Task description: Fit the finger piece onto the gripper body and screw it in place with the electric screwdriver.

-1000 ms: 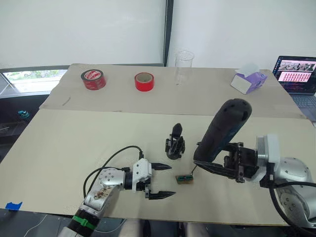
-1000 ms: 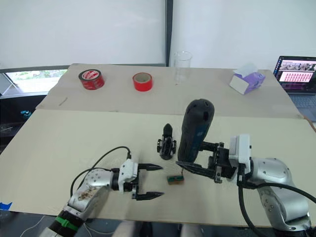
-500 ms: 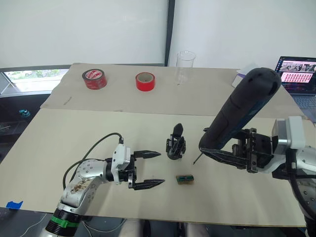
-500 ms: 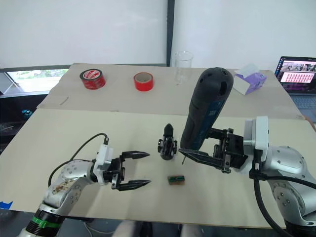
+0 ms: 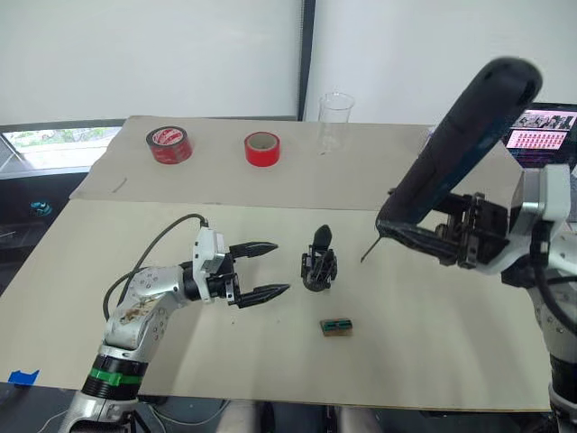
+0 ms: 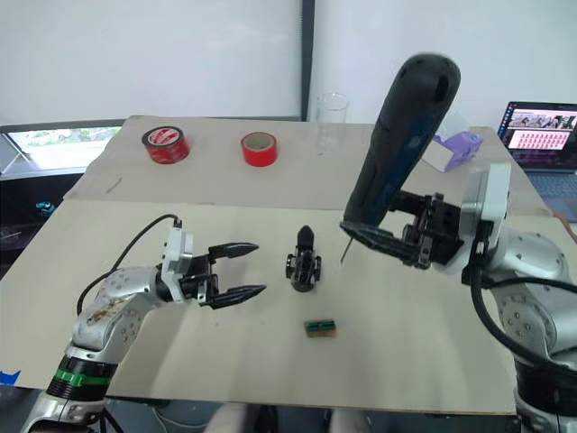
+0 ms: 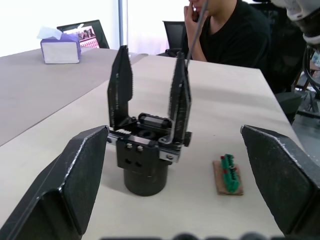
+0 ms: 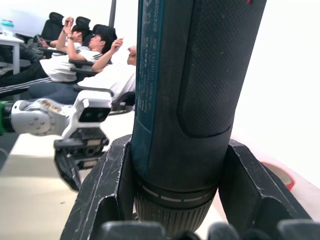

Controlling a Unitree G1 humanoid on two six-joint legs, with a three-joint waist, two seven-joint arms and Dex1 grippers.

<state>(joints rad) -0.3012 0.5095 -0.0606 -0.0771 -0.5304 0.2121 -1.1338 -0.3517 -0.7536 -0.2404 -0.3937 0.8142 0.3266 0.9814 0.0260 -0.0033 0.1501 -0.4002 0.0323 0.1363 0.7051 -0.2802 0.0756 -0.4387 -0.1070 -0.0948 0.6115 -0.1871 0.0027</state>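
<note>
The gripper body (image 5: 319,263) stands mid-table on its round base. Two tapered black fingers rise from the gripper body (image 7: 147,150); I cannot tell which of them is the finger piece. My left gripper (image 5: 279,267) is open, level with the body and a short gap to its left, its tips pointing at it. My right gripper (image 5: 397,225) is shut on the electric screwdriver (image 5: 455,149), a thick black tool held tilted high above the table's right half. Its thin bit (image 5: 370,248) hangs in the air to the right of the body, touching nothing.
A small green-brown block (image 5: 336,327) lies on the table in front of the body. Two red tape rolls (image 5: 169,144) (image 5: 262,149), a clear cup (image 5: 334,113), a tissue box (image 6: 451,149) and a laptop (image 5: 545,131) sit at the back. A seated person (image 7: 225,30) shows beyond the table.
My right gripper has lifted the screwdriver up and to the right, taking the bit away from the green-brown block. My left gripper, still open, moved farther onto the table, level with the gripper body.
</note>
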